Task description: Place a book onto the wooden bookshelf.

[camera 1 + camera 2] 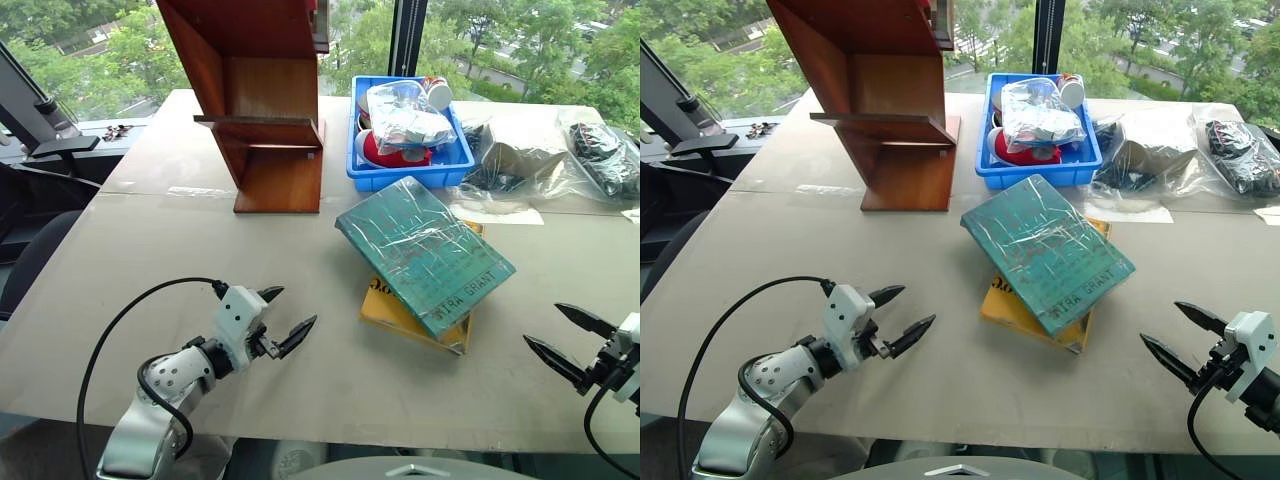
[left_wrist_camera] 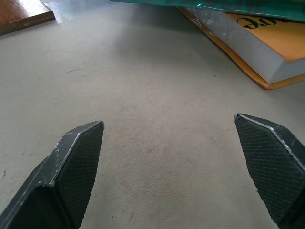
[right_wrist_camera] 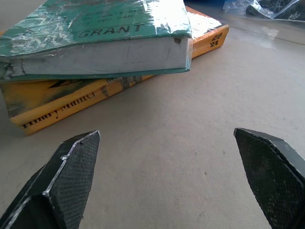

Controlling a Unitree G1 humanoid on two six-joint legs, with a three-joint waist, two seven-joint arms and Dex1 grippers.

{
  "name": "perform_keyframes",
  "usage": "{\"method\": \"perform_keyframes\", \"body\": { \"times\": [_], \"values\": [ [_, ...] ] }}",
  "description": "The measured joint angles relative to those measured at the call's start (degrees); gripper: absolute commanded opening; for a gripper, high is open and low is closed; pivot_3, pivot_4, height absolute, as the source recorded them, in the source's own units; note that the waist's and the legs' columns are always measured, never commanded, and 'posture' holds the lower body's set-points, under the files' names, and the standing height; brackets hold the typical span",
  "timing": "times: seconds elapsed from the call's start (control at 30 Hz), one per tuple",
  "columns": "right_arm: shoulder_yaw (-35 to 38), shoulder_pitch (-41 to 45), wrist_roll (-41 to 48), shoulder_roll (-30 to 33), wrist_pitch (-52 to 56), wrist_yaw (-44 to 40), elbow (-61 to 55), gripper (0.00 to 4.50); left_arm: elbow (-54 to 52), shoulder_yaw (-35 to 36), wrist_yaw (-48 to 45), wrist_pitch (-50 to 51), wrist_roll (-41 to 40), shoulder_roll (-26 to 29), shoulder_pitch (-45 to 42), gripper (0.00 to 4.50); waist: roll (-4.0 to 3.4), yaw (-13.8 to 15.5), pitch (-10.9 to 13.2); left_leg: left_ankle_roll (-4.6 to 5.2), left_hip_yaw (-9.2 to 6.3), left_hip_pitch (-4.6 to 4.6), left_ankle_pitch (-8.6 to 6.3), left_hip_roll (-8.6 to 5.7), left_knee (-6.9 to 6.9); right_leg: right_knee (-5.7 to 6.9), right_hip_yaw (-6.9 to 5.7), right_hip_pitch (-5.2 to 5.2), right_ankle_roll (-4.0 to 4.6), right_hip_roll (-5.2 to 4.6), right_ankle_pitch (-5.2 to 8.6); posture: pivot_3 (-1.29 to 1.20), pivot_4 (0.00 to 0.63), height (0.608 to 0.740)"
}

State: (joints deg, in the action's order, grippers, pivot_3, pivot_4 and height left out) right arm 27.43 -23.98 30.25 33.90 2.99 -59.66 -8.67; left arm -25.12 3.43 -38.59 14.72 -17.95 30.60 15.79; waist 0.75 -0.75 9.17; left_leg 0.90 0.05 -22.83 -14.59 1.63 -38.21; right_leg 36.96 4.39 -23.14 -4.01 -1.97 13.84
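Lying on the yellow book [image 1: 395,308], the book [image 1: 423,252] waits ungrasped, both the left gripper [image 1: 283,320] and right gripper [image 1: 562,338] released, so reaching comes next before the wooden bookshelf [image 1: 260,100].

Upper-floor office, table [image 1: 150,300] by windows [image 1: 90,40], treetops outside

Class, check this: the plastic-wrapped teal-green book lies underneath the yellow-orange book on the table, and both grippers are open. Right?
Not quite. The plastic-wrapped teal-green book lies on top of the yellow-orange book, as the left eye view shows. Both the left gripper and right gripper are open.
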Motion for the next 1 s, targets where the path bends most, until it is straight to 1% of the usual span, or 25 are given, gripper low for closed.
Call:
{"method": "perform_keyframes", "body": {
  "times": [0.3,0.83,0.97,1.0],
  "values": [
    [-0.5,0.3,0.0,0.0,0.0,0.0,-0.2,4.46,-0.7,-1.4,0.0,-0.3,0.2,-0.7,-1.0,4.50,0.00,0.0,0.0,0.00,0.00,0.00,0.00,-0.01,0.00,0.00,0.00,0.00,0.00,0.00,0.00,0.00,0.150,0.740],
    [-0.5,2.5,-1.1,0.0,-0.7,2.0,0.0,4.46,-0.9,-1.4,-0.1,0.1,-0.3,-0.6,-2.5,4.50,0.00,0.0,0.0,0.00,0.00,0.00,0.00,-0.02,-0.01,0.00,0.00,0.00,0.01,0.01,-0.01,0.00,0.150,0.740],
    [-0.5,5.0,-2.8,0.0,-0.5,6.5,0.2,4.46,-0.9,-1.1,-0.4,0.0,-0.3,-0.3,-2.5,4.50,0.00,0.0,0.0,0.00,0.01,0.01,0.00,-0.03,-0.01,0.00,0.01,0.00,0.02,0.01,-0.02,0.00,0.150,0.740],
    [-0.5,6.6,-3.8,-0.1,0.3,9.7,0.3,4.46,-0.8,-0.9,-1.0,-0.1,-0.3,0.2,-2.8,4.50,0.00,-0.1,0.0,0.00,0.01,0.00,0.00,-0.03,-0.01,0.00,0.01,0.00,0.02,0.01,-0.02,0.00,0.150,0.740]
  ]
}}
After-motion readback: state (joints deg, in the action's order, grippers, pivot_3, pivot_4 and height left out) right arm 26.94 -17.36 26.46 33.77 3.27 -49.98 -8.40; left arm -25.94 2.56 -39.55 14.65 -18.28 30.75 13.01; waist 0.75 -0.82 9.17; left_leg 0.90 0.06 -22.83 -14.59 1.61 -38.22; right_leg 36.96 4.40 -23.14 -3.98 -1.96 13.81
